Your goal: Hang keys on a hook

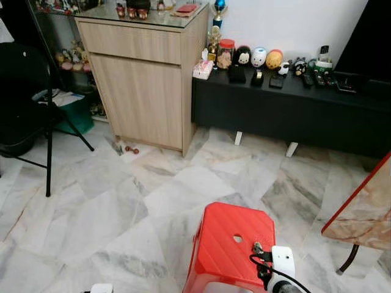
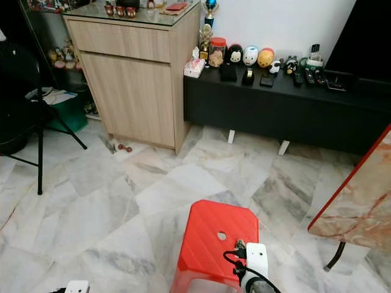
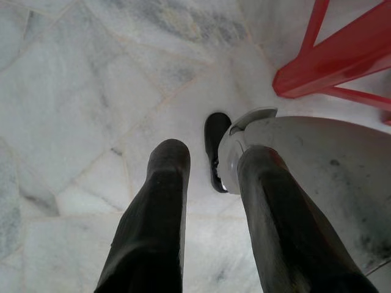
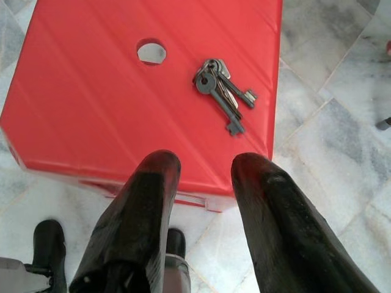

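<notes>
A bunch of keys [image 4: 221, 93] is seen lying on the red plastic stool [image 4: 91, 110], beside its round hole. The right end effector [image 4: 201, 168] is held above, fingers apart and empty. The left end effector [image 3: 211, 160] is likewise held apart over the marble floor [image 3: 73, 91].

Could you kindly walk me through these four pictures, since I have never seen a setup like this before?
This is a walking humanoid robot with two arms, each ending in a gripper of two long black fingers. The two wide pictures come from cameras in its head, looking down at a marble floor, a red stool, a wooden cabinet and a black low shelf lined with small figurines.

The other two come from cameras on its wrists, looking along the fingers. The right gripper is open and hovers above the stool, where a bunch of keys lies near a round hole. The left gripper is open too, pointing at the floor. Nothing is held yet.
</notes>
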Tool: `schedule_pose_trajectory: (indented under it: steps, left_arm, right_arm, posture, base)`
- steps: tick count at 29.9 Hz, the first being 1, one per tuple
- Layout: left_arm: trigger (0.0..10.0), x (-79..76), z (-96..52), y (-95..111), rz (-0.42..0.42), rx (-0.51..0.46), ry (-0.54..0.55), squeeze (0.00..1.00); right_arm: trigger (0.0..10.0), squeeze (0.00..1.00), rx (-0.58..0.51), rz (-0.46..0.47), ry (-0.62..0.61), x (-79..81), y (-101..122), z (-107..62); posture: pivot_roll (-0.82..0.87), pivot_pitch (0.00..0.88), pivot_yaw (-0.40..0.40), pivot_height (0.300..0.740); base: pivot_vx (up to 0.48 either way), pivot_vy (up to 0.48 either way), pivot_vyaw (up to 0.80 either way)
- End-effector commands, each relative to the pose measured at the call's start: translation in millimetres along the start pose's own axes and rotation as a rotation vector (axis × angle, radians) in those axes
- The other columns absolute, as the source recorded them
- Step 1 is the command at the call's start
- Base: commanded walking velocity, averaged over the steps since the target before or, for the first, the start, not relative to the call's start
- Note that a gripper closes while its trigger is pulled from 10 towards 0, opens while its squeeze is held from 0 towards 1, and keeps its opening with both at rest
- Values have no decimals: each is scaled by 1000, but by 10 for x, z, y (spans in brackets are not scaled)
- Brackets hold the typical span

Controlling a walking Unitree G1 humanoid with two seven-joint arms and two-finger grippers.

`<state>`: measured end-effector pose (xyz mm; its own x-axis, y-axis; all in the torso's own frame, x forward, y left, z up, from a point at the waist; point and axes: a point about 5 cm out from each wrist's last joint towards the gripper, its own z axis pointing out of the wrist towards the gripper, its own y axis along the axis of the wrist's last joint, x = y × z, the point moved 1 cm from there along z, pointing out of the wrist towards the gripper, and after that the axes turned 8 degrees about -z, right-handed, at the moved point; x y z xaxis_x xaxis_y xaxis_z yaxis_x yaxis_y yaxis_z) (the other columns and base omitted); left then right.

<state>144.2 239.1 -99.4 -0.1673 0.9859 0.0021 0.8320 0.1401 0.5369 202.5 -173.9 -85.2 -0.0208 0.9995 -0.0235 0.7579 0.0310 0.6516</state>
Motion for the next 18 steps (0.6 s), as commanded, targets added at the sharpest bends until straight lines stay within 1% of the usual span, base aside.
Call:
schedule_pose_trajectory:
  steps: [1, 5, 7, 9, 10, 14, 18]
  left_arm:
    - [10000, 1, -7, -41, -3, 14, -5, 0]
    - [10000, -20, -5, -48, 0, 16, -7, 0]
    - [10000, -92, 7, -57, 4, 19, -13, 0]
    - [10000, -132, 14, -58, 6, 19, -16, 0]
    - [10000, -160, 19, -56, 7, 18, -19, 0]
    - [10000, -217, 29, -49, 9, 18, -23, 0]
    - [10000, -244, 35, -40, 10, 17, -25, 0]
  right_arm:
    - [10000, 0, -6, -3, -5, -26, 28, 4]
    - [10000, 0, 10, -8, -4, -24, 6, 3]
    - [10000, 0, 9, -17, -2, -14, 10, 5]
    - [10000, 0, -7, -9, -8, -16, 27, 5]
    - [10000, 0, -19, 3, -16, -22, 42, 5]
    - [10000, 0, -17, 0, -20, -30, 48, 7]
    - [10000, 0, -15, 2, -26, -44, 48, 7]
  posture:
    - [87, 14, -79, 680]
    - [88, 7, -76, 675]
    - [87, 5, -75, 660]
    - [89, 4, -74, 650]
    - [90, 4, -75, 650]
    - [91, 7, -73, 650]
    - [90, 9, -73, 650]
  base:
    - [0, 0, 0]
    - [0, 0, 0]
    - [0, 0, 0]
    - [0, 0, 0]
    - [0, 0, 0]
    - [0, 0, 0]
    - [0, 0, 0]
